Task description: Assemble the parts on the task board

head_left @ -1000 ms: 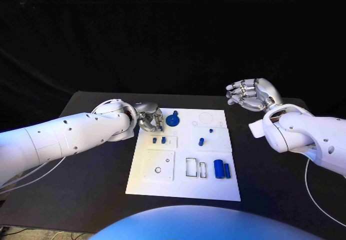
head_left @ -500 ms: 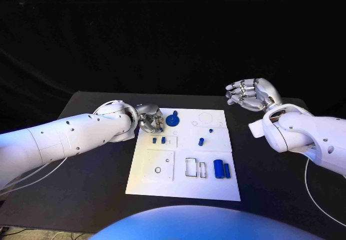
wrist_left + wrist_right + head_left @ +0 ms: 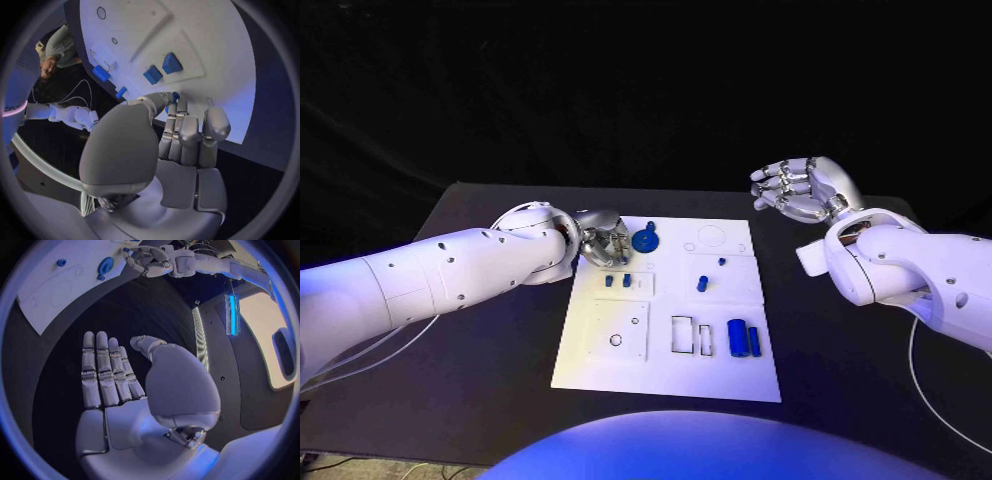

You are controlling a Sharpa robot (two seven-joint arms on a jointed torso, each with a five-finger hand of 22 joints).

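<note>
The left hand point(image 3: 599, 243) sits at the task board's point(image 3: 625, 365) far-left edge, fingers curled, pinching a small blue part point(image 3: 175, 96). On the board: one round blue part point(image 3: 646, 240), two small blocks point(image 3: 617, 281), two pegs point(image 3: 711, 274), two long pieces point(image 3: 744, 338). The right hand point(image 3: 798, 188) hangs spread and empty above the desk, just beyond the task board's far-right corner.

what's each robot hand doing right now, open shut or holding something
Left robot hand: pinching a small blue part at the task board edge.
Right robot hand: open, holding nothing.
</note>
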